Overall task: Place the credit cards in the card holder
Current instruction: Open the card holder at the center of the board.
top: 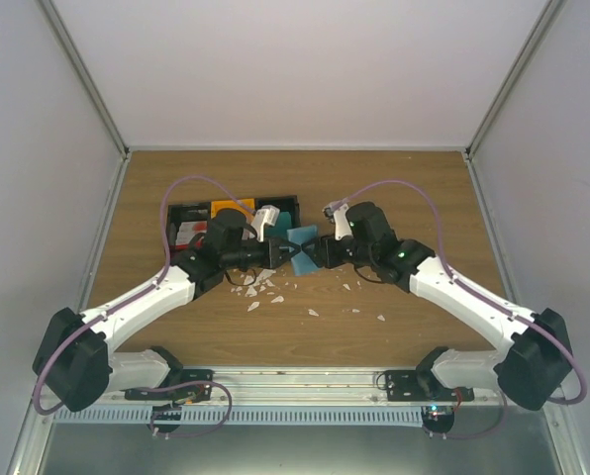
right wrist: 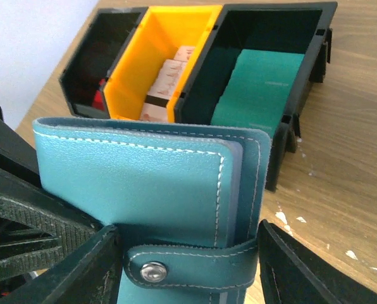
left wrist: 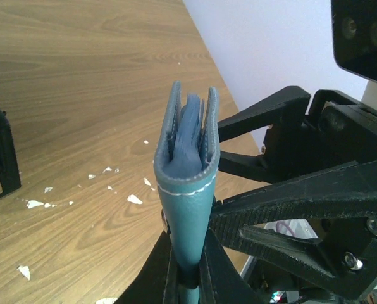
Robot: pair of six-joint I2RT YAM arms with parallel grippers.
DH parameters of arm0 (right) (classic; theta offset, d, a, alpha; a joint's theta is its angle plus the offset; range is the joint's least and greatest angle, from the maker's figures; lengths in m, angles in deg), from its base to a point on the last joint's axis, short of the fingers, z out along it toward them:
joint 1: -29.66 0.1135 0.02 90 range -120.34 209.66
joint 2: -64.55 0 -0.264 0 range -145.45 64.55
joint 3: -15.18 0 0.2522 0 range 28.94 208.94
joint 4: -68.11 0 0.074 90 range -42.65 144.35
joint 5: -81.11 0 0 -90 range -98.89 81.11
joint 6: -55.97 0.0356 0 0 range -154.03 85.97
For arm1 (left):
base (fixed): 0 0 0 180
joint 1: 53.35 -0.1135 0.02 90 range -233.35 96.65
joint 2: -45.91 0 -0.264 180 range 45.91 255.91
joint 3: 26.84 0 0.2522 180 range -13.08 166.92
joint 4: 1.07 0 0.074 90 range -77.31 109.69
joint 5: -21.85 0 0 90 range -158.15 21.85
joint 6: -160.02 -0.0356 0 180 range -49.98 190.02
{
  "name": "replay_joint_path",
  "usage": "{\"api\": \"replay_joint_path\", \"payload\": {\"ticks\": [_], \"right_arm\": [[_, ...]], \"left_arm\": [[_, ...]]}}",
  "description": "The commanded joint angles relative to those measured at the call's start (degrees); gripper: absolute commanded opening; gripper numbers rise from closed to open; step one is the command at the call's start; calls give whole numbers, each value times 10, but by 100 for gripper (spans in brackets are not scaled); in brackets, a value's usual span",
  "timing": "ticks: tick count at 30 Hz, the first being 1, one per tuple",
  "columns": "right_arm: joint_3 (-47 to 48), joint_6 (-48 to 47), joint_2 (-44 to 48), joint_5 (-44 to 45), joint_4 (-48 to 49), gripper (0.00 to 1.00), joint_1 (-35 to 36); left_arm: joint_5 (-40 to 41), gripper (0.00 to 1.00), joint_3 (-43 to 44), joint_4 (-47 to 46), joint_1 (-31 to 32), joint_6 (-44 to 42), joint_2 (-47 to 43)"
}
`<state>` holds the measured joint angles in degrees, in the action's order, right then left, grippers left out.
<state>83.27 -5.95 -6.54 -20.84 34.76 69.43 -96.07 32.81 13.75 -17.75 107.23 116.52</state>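
The left pincer (left wrist: 188, 275) clamps the closed card holder (left wrist: 187, 158) upright; the right pincer (right wrist: 188, 253) gapes open around it. The next move is likely unsnapping its strap (right wrist: 195, 269). The credit cards (right wrist: 166, 85) lie beyond, in the orange bin (right wrist: 133, 60).

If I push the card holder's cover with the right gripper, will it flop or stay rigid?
Probably fairly stiff: the card holder stands upright from the left gripper without sagging. Its covers splay slightly at the top, so they may flex. The snapped strap likely resists opening.
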Motion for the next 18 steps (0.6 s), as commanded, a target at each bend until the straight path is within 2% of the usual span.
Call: {"api": "replay_joint_path", "payload": {"ticks": [1,6,9,11,15,18], "right_arm": [[15,-2,-20,54,-53,56,12],[17,39,-23,166,-106,48,12],[31,97,-28,256,-169,37,12],[43,115,-34,282,-204,34,11],[23,109,-2,237,-153,34,11],[-8,83,29,135,-68,41,9]], "left_arm": [[-8,0,-2,-47,-1,-13,-2],[20,0,-2,-32,-2,-18,-5],[31,0,-8,-30,-5,-27,-5],[30,0,-21,-46,-7,-35,-4],[22,0,-34,-57,-9,-38,5],[19,0,-39,-62,-9,-39,9]]}}
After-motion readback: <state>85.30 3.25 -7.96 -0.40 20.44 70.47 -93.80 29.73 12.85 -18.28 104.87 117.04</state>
